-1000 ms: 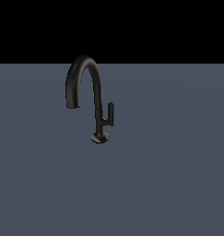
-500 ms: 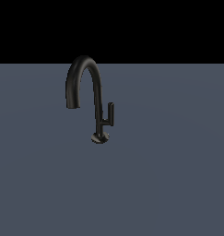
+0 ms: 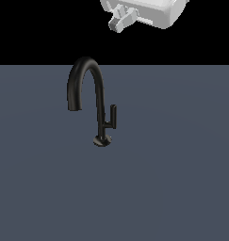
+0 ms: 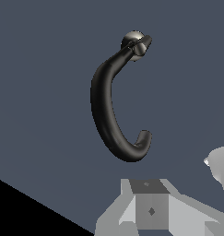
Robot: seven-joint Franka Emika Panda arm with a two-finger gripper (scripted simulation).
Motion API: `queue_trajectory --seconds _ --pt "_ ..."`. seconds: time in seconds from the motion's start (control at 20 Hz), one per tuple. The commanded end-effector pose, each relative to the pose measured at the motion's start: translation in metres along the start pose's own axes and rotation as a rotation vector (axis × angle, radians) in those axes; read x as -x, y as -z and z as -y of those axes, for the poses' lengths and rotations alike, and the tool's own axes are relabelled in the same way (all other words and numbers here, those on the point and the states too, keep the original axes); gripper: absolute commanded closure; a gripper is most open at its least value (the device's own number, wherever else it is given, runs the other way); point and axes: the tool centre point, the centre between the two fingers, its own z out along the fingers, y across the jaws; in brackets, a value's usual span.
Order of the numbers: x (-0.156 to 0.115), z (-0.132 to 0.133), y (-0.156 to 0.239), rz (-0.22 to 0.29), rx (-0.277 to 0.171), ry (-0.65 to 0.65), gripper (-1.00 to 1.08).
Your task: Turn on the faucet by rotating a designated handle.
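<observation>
Since a second ago the arm has dropped into the exterior view's top edge; the faucet hasn't budged. So: one faucet (image 3: 92, 101), black gooseneck, standing a bit toward the exterior view's left of the middle of the grey worktop (image 3: 182, 188), well away from its edges. One handle (image 3: 112, 117), a little L-lever sticking out from the stem on the exterior view's right, with its bar pointing straight up. Spout arches the other way.

One gripper (image 3: 123, 21), and it's high above, well apart from everything, slightly to the exterior view's right of the handle. So the handle lies below the fingers, its long axis vertical. I'd guess a long descent comes first.

Fingers: can't tell whether they're apart or together; only part shows, in either view.
</observation>
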Motion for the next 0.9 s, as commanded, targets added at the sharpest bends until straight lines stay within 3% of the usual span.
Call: queue_trajectory --seconds 0.0,0.85 --pt "-0.018 0.002 -0.004 0.043 -0.057 -0.054 1.08" --pt "-0.132 -0.001 -0.051 0.338 -0.436 -0.417 1.08"
